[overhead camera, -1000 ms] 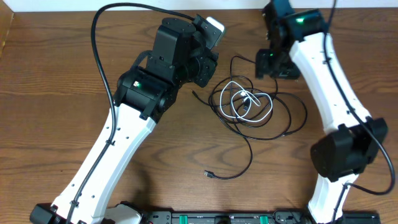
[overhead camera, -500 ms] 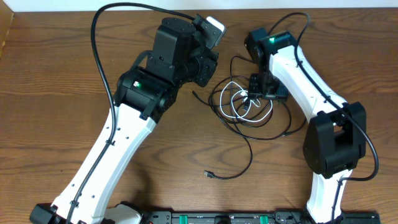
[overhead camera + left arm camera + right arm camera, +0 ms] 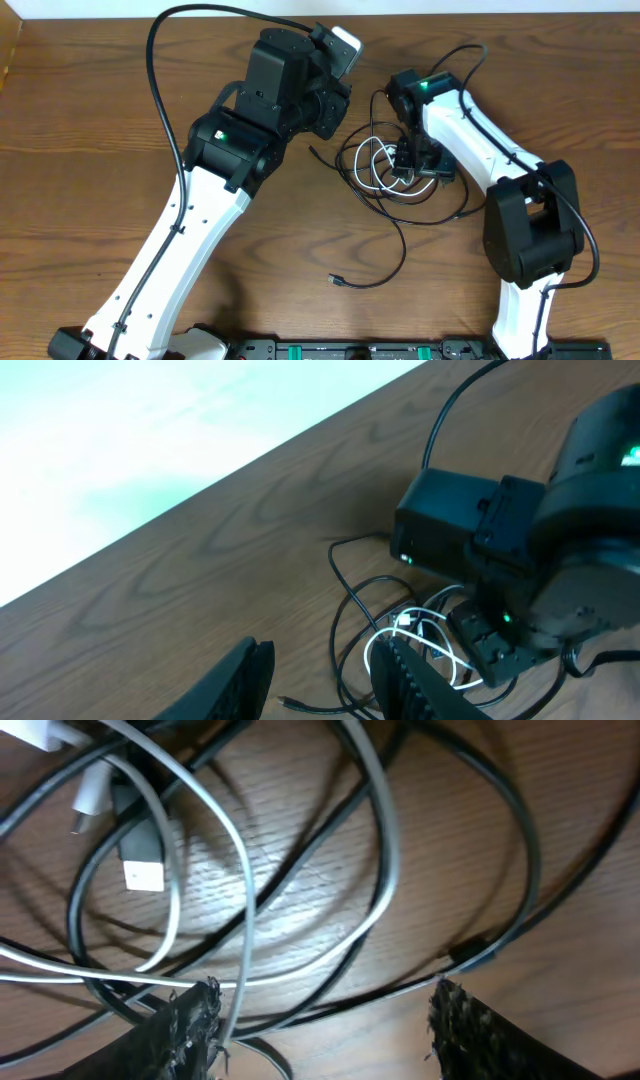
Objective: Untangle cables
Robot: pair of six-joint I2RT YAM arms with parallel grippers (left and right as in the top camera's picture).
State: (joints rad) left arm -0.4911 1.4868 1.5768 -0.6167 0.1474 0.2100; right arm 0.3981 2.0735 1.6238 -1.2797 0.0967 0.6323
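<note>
Overhead, cables (image 3: 400, 178): black and white cords are knotted in one heap on the wooden table (image 3: 80, 150), between the arms. One black plug end (image 3: 338, 281) trails clear of the heap.
Overhead, right gripper (image 3: 415, 160): low over the heap's centre, probably to single out a strand.
Left wrist, left gripper (image 3: 325, 682): fingers partly spread and empty, raised beside the heap. It looks parked to leave room.
Right wrist, fingers (image 3: 190, 1025): wide, straddling the white cable (image 3: 384, 840) and black strands. Nothing is pinched.
Right wrist, silver plug (image 3: 143, 875): lies inside the white loop.
</note>
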